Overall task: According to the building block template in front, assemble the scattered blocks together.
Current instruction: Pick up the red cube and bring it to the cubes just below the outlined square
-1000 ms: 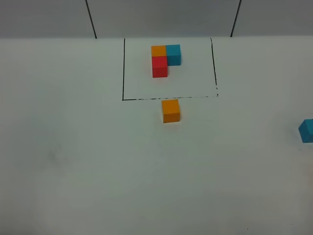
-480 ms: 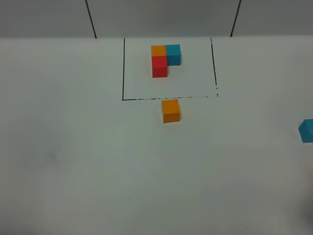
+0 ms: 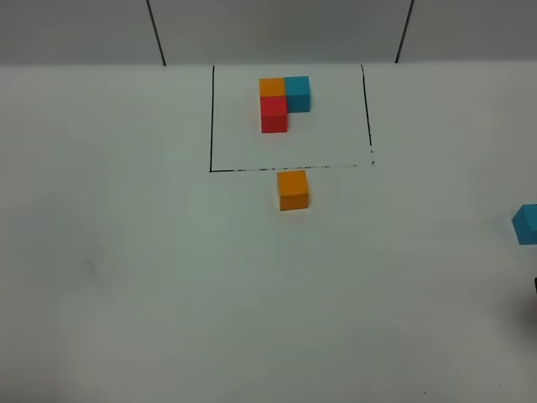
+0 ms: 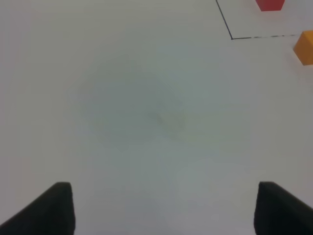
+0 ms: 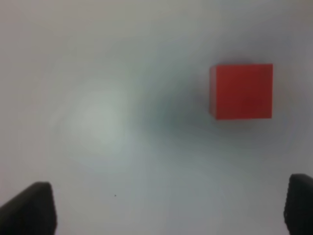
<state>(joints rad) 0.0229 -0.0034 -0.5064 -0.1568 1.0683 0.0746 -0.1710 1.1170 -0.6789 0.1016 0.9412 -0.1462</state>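
Note:
The template sits at the back in the exterior view: orange [image 3: 272, 86], blue [image 3: 298, 92] and red [image 3: 273, 115] cubes in an L inside a thin black rectangle [image 3: 211, 126]. A loose orange cube [image 3: 293, 190] lies just in front of the frame. A loose blue cube [image 3: 526, 224] is cut off by the right edge. The loose red cube [image 5: 242, 91] shows only in the right wrist view, ahead of my open, empty right gripper [image 5: 166, 208]. My left gripper [image 4: 168, 210] is open and empty over bare table; the orange cube [image 4: 304, 47] lies far ahead of it.
The white table [image 3: 168, 294] spreads wide in front and to the left. A grey wall with two dark seams [image 3: 156, 34] runs behind. A dark sliver [image 3: 535, 285] shows at the exterior view's right edge.
A dark sliver and faint shadow have appeared at the right edge of the exterior view. The cubes have not moved.

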